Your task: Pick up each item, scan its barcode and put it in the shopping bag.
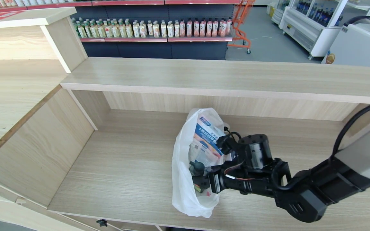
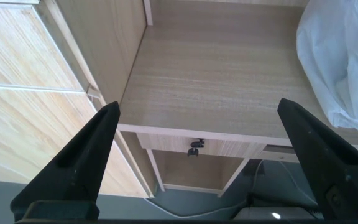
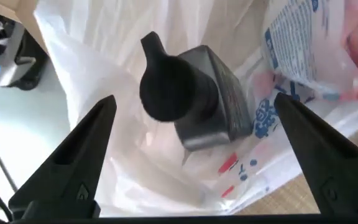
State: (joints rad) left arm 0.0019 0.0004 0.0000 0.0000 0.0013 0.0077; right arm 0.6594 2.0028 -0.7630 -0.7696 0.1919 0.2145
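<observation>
We see the white shopping bag (image 1: pixel 180 173) standing with its mouth open on the lower wooden counter (image 1: pixel 120 166), below the raised ledge (image 1: pixel 223 77). Inside it a blue-and-white packet (image 1: pixel 206 139) stands tilted. Just in front of the packet sits a dark grey container (image 3: pixel 222 121) topped with a black cap (image 3: pixel 173 93).

The right gripper (image 1: pixel 201 183) is at the bag's mouth. Its 2 fingers (image 3: pixel 73 162) are spread wide to either side of the container and, as far as we can tell, are not touching it.

The left gripper (image 2: pixel 197 106) hangs over the near edge of the counter, apart from the bag. Its 2 fingers are also spread, with nothing between them. A small black latch (image 2: pixel 194 148) sits under the counter edge below it.

Beyond the counter we see a shop shelf of drink bottles (image 1: pixel 153 29), an orange trolley (image 1: pixel 242 25) and white freezer cabinets (image 1: pixel 310 32).
</observation>
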